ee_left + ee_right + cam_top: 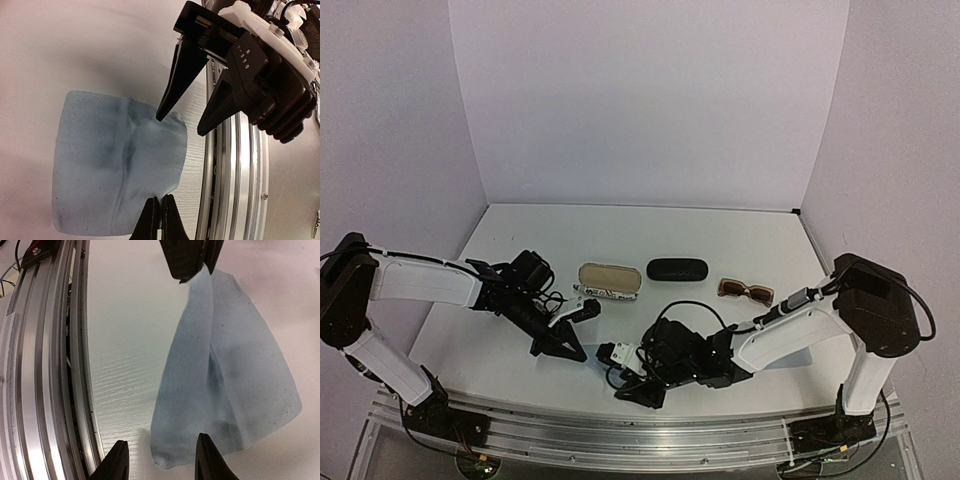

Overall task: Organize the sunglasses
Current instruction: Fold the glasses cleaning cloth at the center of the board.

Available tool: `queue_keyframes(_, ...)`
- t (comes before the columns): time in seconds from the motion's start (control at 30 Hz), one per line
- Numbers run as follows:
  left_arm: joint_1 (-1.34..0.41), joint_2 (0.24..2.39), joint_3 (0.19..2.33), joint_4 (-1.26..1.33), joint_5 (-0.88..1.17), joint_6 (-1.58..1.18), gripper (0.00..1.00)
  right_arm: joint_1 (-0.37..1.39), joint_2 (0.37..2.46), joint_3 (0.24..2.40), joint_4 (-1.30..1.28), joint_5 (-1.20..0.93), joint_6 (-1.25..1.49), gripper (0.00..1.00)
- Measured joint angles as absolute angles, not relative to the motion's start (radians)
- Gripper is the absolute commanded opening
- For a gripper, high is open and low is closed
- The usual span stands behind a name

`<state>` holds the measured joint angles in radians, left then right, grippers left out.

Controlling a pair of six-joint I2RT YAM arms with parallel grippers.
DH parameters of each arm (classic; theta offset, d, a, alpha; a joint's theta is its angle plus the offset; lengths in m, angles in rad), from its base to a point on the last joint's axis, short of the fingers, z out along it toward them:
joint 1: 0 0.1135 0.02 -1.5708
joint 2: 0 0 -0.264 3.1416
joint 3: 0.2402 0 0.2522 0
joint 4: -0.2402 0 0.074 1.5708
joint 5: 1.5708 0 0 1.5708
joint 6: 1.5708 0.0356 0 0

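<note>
Handling the pale blue cloth (115, 165) looks like the step in hand. The left tool (160, 205) is closed on the cloth's edge and holds 1 corner raised off the table (620, 230). The right tool (161, 440) stands open, its 2 fingers straddling the cloth's other end without pinching it. To do this well, I would keep the left hold low and steady, so the cloth does not drag toward the metal rail (45, 365). The right tool should close on 1 layer only, or lift straight clear. The brown sunglasses (745, 291) lie on the table just right of the black case (677, 270), well apart from both tools. The white pair I cannot make out.
</note>
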<state>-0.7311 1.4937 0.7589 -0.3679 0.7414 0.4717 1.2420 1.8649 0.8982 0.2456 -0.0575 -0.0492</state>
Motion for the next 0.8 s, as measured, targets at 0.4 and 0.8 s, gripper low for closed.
queue_keyframes(0.4, -0.727, 1.495, 0.759, -0.367, 0.742, 0.471, 0.0, 1.261, 1.887, 0.901, 0.298, 0.055, -0.032, 0.41)
queue_keyframes(0.8, -0.721, 1.505, 0.759, -0.367, 0.742, 0.471, 0.0, 1.29, 1.922, 0.907, 0.328, 0.059, -0.021, 0.39)
